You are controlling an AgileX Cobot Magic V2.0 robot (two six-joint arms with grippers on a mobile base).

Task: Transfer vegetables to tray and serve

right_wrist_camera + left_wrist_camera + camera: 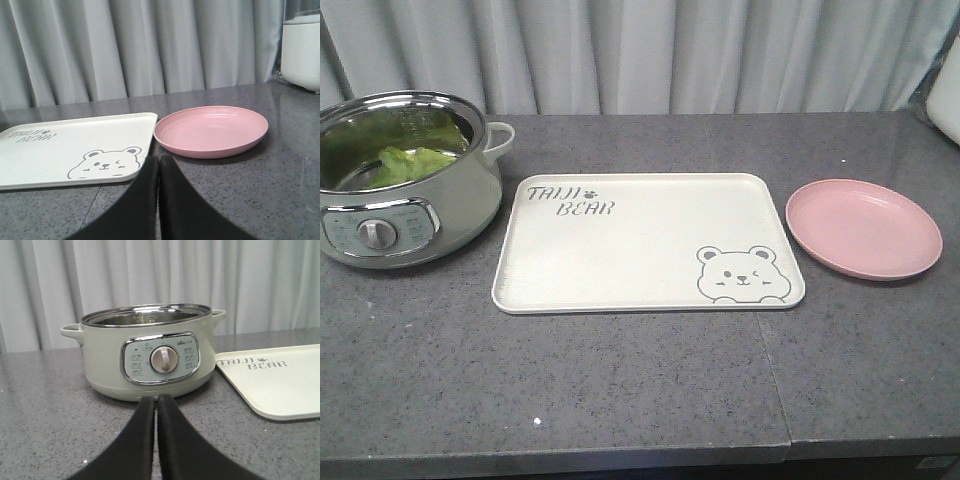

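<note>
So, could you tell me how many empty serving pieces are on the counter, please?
2. The cream TAIJI BEAR tray lies centrally, right of the electric pot; the round pink plate sits just right of the tray. Nothing looks hidden.

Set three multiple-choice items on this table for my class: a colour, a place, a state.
1. The round plastic plate beside the cream rectangular plastic tray is: A pink; B blue; C white.
2. The crinkly green lettuce leaf lies: A on the tray; B inside the pale green electric pot; C on the plate.
3. The jaws of the left gripper are: A shut, empty; B wide open; C shut on the leaf.
Answers: 1 A, it shows pink in both views. 2 B, green shows inside the steel bowl. 3 A, the black jaws meet with nothing between.
</note>
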